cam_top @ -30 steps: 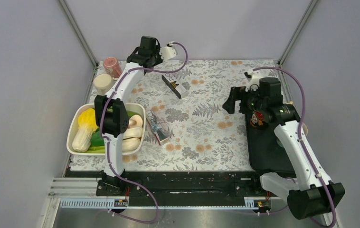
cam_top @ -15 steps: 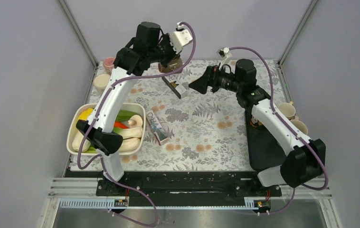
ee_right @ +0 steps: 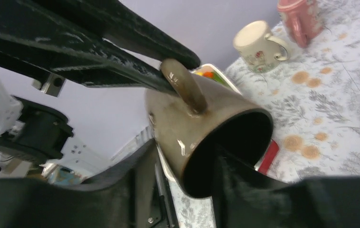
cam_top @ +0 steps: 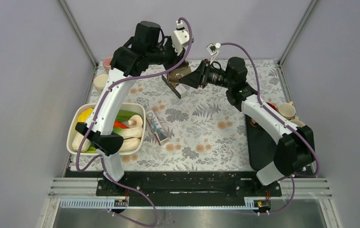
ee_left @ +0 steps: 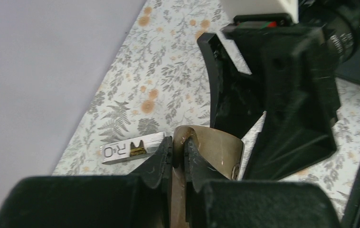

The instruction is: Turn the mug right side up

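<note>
Now, bin: near left, vegetables inside.
Left gripper: raised at far centre, pinched tight on mug, airborne, mouth facing right.
Right gripper: stretched left, fingers straddling mug rim; clamped or not, cannot tell.
Tray: right, cups on it.

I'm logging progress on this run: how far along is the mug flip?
Done: the brown mug is off the table, pinched at its handle by the left gripper. In hand: a handover, the right gripper straddling the mug's wall, one finger inside; whether it grips yet is unclear. Left: release, turn it mouth-up, set it down.
</note>
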You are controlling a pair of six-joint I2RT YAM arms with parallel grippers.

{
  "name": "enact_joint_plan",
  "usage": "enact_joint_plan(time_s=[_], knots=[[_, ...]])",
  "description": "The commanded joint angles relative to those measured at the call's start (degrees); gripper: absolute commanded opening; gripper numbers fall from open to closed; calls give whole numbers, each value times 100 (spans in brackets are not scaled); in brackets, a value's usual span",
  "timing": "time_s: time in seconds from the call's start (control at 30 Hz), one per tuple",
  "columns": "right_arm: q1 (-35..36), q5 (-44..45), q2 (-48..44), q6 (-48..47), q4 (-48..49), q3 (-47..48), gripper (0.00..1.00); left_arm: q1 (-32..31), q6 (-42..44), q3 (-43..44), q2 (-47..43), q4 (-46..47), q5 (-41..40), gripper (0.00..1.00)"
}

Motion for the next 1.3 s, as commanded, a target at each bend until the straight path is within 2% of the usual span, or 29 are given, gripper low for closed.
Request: enact_joint_plan(time_s=[0.0, 0.07, 0.1, 0.13, 0.17, 0.2, 0.23, 0.27, 0.3, 0.37, 0.43, 0.53, 0.67, 0.83, 1.07, 1.27], knots=[[85, -271, 53, 405, 967, 138, 40, -6, -384, 199, -127, 135, 671, 0], [85, -170, -23, 286, 936, 65, 22, 3, -434, 77, -150, 132, 753, 0], [85, -94, -90, 167, 808, 30, 7, 4, -436, 29, -156, 127, 749, 0], [84, 46, -182, -64, 483, 7, 0, 27, -447, -8, -162, 120, 701, 0], [85, 227, -289, -432, -45, 7, 0, 58, -463, -40, -172, 108, 631, 0], [81, 498, -419, -868, -777, 59, 0, 81, -444, -65, -183, 59, 499, 9], [85, 906, -532, -1396, -1712, 139, 0, 122, -444, -134, -212, 22, 326, 42], [85, 1317, -655, -1856, -2556, 210, 0, 178, -437, -239, -263, -14, 145, 83], [85, 1815, -775, -2245, -3370, 258, 0, 314, -407, -402, -324, -28, 58, 98], [85, 2812, -975, -2901, -4891, 299, 0, 610, -412, -801, -474, -14, 63, 99], [85, 3444, -1166, -3479, -5963, 246, 0, 932, -469, -1311, -623, 57, 36, 99], [83, 4221, -1307, -4263, -7078, 21, 0, 1256, -386, -1964, -828, 161, -152, 99], [85, 5187, -1323, -5019, -8092, -379, 0, 1384, -314, -3119, -1059, 752, -699, 99], [-27, 5766, -1432, -5450, -8323, -1036, 0, 1433, -35, -4069, -1201, 1378, -1292, 99], [-1091, 5663, -1437, -5510, -7802, -1705, 0, 1585, 265, -3954, -1119, 1366, -1454, 99], [-1410, 5247, -1214, -5658, -7308, -1884, 0, 1637, 434, -3951, -1087, 1359, -1596, 99]])
